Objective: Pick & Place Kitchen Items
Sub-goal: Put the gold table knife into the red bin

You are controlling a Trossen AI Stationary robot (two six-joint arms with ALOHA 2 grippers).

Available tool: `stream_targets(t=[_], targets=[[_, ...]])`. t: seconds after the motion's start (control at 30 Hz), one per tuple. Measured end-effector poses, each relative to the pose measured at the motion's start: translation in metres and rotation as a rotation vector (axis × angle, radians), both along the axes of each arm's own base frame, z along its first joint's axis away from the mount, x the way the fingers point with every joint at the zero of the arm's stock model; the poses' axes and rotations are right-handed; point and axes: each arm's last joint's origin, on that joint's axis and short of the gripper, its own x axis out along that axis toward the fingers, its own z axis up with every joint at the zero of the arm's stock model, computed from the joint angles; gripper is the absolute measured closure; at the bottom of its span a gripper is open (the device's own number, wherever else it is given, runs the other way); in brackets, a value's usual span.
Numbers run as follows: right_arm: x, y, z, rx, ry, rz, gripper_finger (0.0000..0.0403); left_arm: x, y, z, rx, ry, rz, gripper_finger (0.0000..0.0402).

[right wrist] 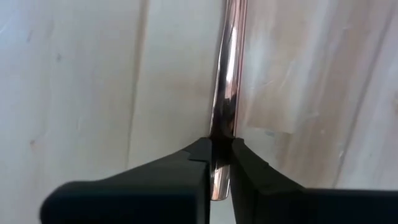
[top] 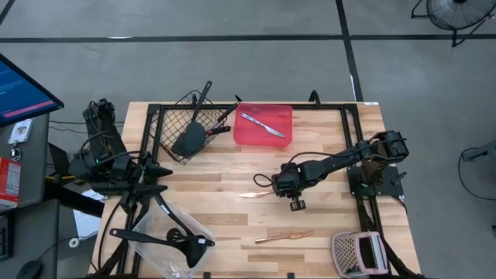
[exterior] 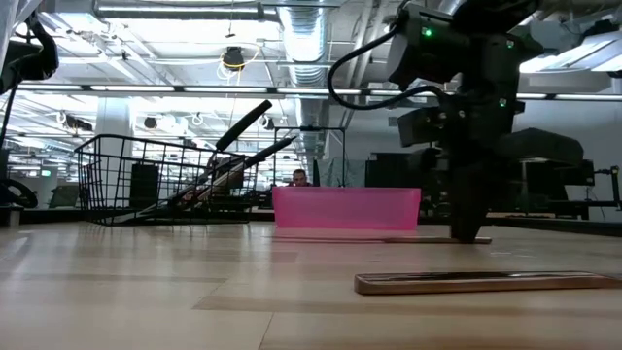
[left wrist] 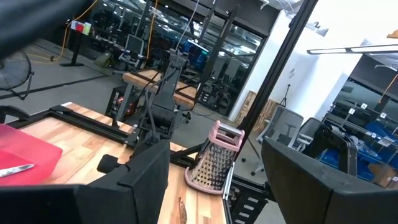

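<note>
I am looking across the table (top: 325, 232) from its near edge. Nearest on the right, the pinkish grater (top: 358, 253) is standing by the near right corner, and a copper stick (top: 284, 235) is lying flat on the wood just left of it. On the near left, a clear tub (top: 159, 246) is holding a black ladle (top: 167, 237), whose handle is sticking out over the rim. The left gripper (left wrist: 214, 180) is hanging above the left side of the table near that tub, its fingers (left wrist: 146, 177) standing wide with nothing between them.

Farther in, near the middle, I am holding the right gripper (right wrist: 217, 152) down at the boards, its fingers (right wrist: 193, 163) pinched narrow on the end of a slim copper utensil (right wrist: 227, 81) that is lying flat on the wood; in the high view it is stretching left from the gripper (top: 288, 188).

At the far side, the red tray (top: 277, 138) is carrying a silver knife (top: 262, 124). Left of it, the black wire basket (top: 172, 115) is holding a black spatula (top: 192, 133) with its handle leaning out over the rim
</note>
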Motion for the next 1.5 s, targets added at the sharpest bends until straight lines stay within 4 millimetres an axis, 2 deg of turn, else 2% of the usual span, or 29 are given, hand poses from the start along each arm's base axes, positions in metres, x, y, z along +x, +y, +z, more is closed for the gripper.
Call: stream_targets(t=[0.27, 0.43, 0.57, 0.73, 0.83, 1.0, 1.13, 1.3, 1.4, 1.5], targets=[[0.003, 0.002, 0.007, -0.035, -0.058, -0.03, 0.0387, 0.0, 0.0, 0.0, -0.008, -0.001, -0.001, 0.0165], [0.001, -0.004, 0.02, -0.015, -0.084, -0.052, 0.0402, 0.0, 0.0, 0.0, -0.009, -0.001, -0.001, 0.0165], [0.0, -0.01, 0.029, -0.006, -0.111, -0.082, 0.0398, 0.0, 0.0, 0.0, -0.009, -0.001, -0.001, 0.0165], [0.001, -0.011, 0.03, 0.002, -0.119, -0.088, 0.04, 0.0, 0.0, 0.0, -0.008, -0.001, -0.001, 0.0165], [0.0, -0.011, 0.03, 0.01, -0.11, -0.111, 0.0379, 0.001, -0.002, -0.001, 0.002, 0.005, 0.004, 0.0165], [-0.009, -0.01, 0.034, 0.058, -0.044, -0.155, 0.032, 0.01, -0.01, -0.008, 0.081, 0.042, 0.085, 0.0163], [-0.018, -0.005, 0.054, 0.11, -0.086, -0.2, 0.0282, 0.021, -0.016, -0.014, 0.126, 0.058, 0.115, 0.017], [-0.032, 0.001, 0.093, 0.157, -0.252, -0.244, 0.0257, 0.044, -0.018, -0.022, 0.193, 0.077, 0.117, 0.0199], [-0.041, 0.004, 0.115, 0.166, -0.365, -0.271, 0.0254, 0.058, -0.017, -0.027, 0.216, 0.087, 0.102, 0.0242], [-0.052, 0.003, 0.133, 0.158, -0.46, -0.308, 0.0254, 0.075, -0.014, -0.034, 0.23, 0.112, 0.11, 0.0305]])
